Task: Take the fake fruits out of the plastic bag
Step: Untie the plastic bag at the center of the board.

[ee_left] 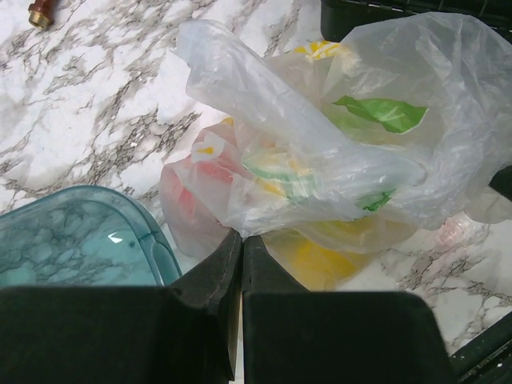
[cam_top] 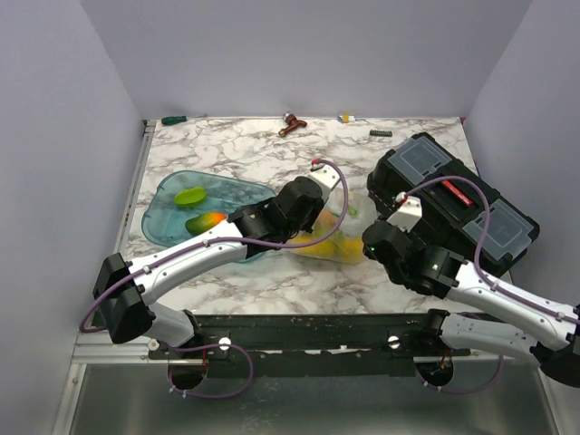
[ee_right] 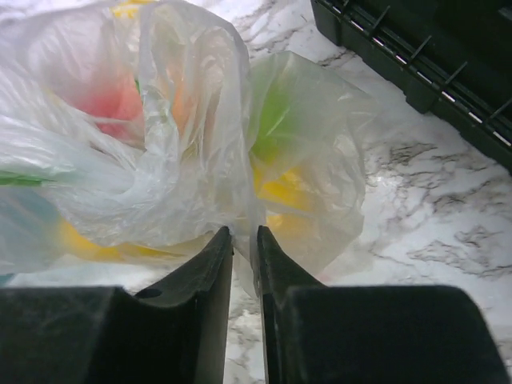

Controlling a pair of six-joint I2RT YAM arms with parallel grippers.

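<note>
On marbled table (cam_top: 237, 145) | crinkly clear plastic bag (ee_left: 264, 120) | left pincer (ee_left: 241, 238) closed at its edge | right pincer (ee_right: 244, 234) pinching its film

1. We see the plastic bag (ee_left: 264, 120), clear and crumpled, near the middle of the table (cam_top: 245, 145).
2. Inside it we make out fake fruits (ee_left: 320, 260), yellow and red, blurred by the film.
3. A green fruit (cam_top: 190, 196) and a green-to-orange fruit (cam_top: 205, 221) lie outside it, toward the left edge.

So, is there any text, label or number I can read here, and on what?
No text here can be read.
The red label on the toolbox: too small to read.
The bag: yellow and green prints only, no words visible.
</note>
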